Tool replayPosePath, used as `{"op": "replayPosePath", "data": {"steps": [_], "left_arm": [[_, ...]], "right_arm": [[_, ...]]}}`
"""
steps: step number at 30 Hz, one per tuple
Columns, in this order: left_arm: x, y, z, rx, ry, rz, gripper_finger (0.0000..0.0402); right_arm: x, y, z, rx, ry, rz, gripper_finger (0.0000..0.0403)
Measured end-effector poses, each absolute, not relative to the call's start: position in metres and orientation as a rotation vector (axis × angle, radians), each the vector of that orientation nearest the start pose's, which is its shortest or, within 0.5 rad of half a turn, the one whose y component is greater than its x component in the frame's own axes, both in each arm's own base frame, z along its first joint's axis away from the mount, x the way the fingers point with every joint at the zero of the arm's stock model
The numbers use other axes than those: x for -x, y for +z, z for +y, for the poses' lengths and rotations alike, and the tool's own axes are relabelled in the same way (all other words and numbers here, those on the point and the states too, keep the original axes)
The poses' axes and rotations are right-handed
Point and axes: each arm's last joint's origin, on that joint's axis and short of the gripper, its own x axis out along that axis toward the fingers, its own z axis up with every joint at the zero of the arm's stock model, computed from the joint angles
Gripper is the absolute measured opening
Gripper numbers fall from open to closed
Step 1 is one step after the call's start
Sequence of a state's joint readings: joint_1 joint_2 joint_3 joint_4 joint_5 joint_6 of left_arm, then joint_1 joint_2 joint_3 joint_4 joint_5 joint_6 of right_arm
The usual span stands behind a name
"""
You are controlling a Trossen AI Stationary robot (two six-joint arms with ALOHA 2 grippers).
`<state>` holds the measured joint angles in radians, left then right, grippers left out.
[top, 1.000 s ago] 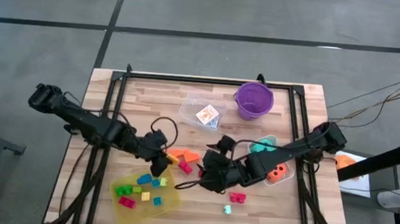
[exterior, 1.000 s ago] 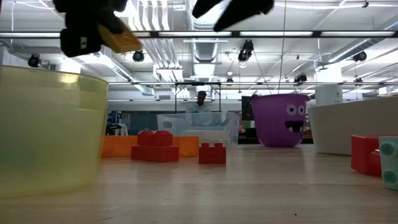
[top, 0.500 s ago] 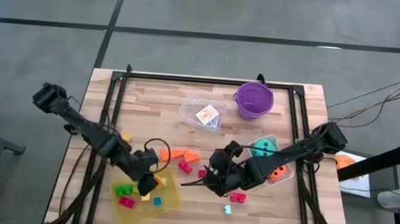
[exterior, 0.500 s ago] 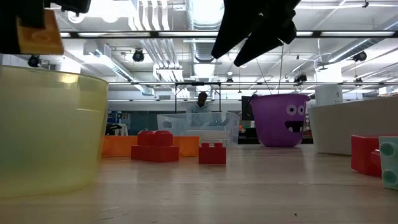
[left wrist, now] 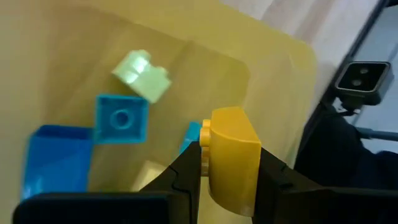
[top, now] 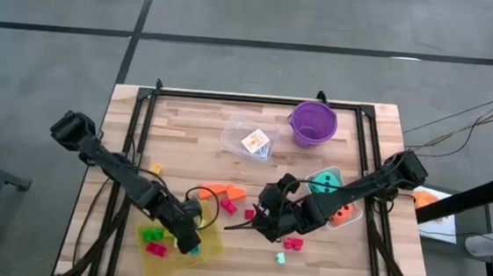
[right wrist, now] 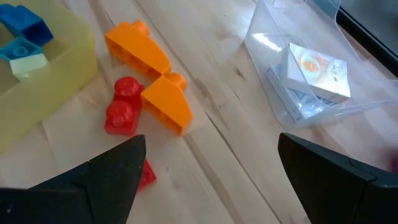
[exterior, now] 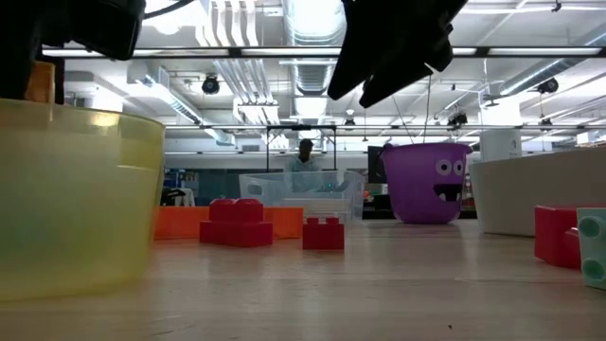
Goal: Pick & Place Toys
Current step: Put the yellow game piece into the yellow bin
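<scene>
Fingers of the left gripper (left wrist: 229, 171) clamp a yellow wedge brick (left wrist: 231, 158); fingers of the right gripper (right wrist: 208, 168) stand spread wide with nothing between them.

High view: the left gripper (top: 188, 237) is over the yellow tray (top: 212, 245) at the table's front left, with green bricks (top: 152, 234) and a pink brick (top: 157, 249) inside the tray. The right gripper (top: 260, 220) hangs near mid-table, just beside a red brick (top: 292, 243). Orange wedges (top: 222, 191) lie between the two arms. The purple bucket (top: 313, 124) and the clear tub (top: 248, 137) stand at the far side.

Low view: red bricks (exterior: 236, 223) rest on the table before the orange wedges (exterior: 175, 223).

Left wrist view: blue bricks (left wrist: 122, 118) and a pale green brick (left wrist: 141, 73) lie in the tray beneath the held brick.

Right wrist view: two orange wedges (right wrist: 149, 71), a red brick (right wrist: 123, 107) touching them, and a card pack (right wrist: 316, 71) in the clear tub (right wrist: 273, 43).
</scene>
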<state>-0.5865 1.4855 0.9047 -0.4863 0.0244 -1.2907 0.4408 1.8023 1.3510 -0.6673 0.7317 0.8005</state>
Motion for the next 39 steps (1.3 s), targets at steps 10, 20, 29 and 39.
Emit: {"op": "replayPosePath", "data": {"steps": [10,20,29,39], "left_arm": [[-0.244,0.172,-0.163,0.827,0.189,1.300,0.0079],[-0.252,0.164,-0.158,0.812,0.178,1.328,0.0079],[-0.261,0.163,-0.153,0.813,0.139,1.258,0.0079],[-0.261,0.158,-0.149,0.796,0.142,1.269,0.0079]], "right_arm": [[-0.337,0.222,0.137,-0.087,-0.591,0.767,0.0360],[-0.337,0.222,0.137,-0.069,-0.582,0.771,0.0360],[-0.337,0.221,0.137,-0.065,-0.581,0.772,0.0360],[-0.337,0.221,0.137,-0.062,-0.582,0.776,0.0360]]}}
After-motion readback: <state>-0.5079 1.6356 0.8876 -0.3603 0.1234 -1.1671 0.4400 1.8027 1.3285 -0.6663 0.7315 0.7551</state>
